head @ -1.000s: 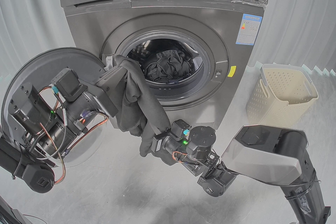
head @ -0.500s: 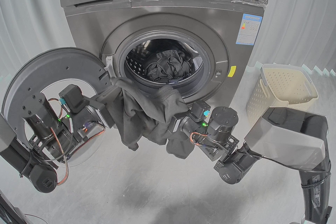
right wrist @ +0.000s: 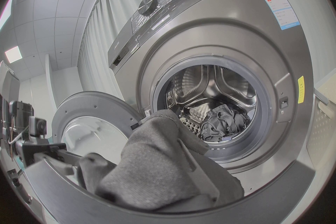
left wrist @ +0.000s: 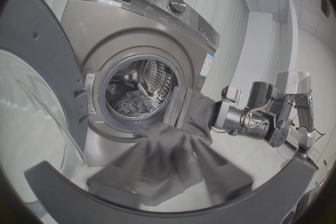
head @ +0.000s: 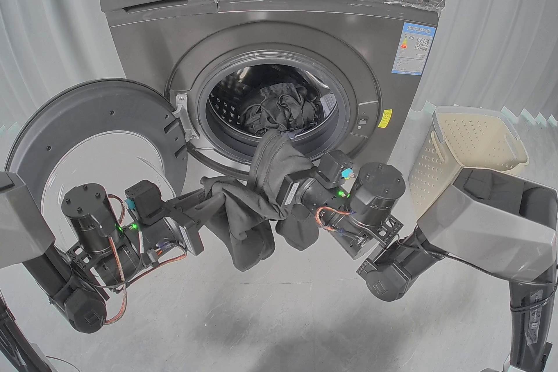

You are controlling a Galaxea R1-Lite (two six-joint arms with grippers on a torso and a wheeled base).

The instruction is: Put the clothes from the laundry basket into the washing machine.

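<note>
A dark grey garment [head: 250, 204] hangs in front of the washing machine [head: 273, 13], below its open drum [head: 273, 100]. My right gripper [head: 286, 186] is shut on the garment's upper fold, just under the drum's lower rim. My left gripper [head: 203, 199] sits lower, beside the open door [head: 93, 117]. Its fingers [left wrist: 227, 179] are slightly apart, with the garment [left wrist: 168, 161] draped across them. Dark clothes [head: 279, 108] lie inside the drum. The right wrist view has the garment [right wrist: 157, 168] bunched over my right gripper's finger [right wrist: 197, 168].
The cream laundry basket [head: 471, 158] stands on the floor to the right of the machine, tilted, with no clothes visible in it. The round door swings out to the left, close to my left arm. Bare grey floor lies in front.
My right gripper rose with the garment from low down to the drum's lower rim. My left gripper dropped from door-hinge height and pulled back, the garment's left end sinking with it.
</note>
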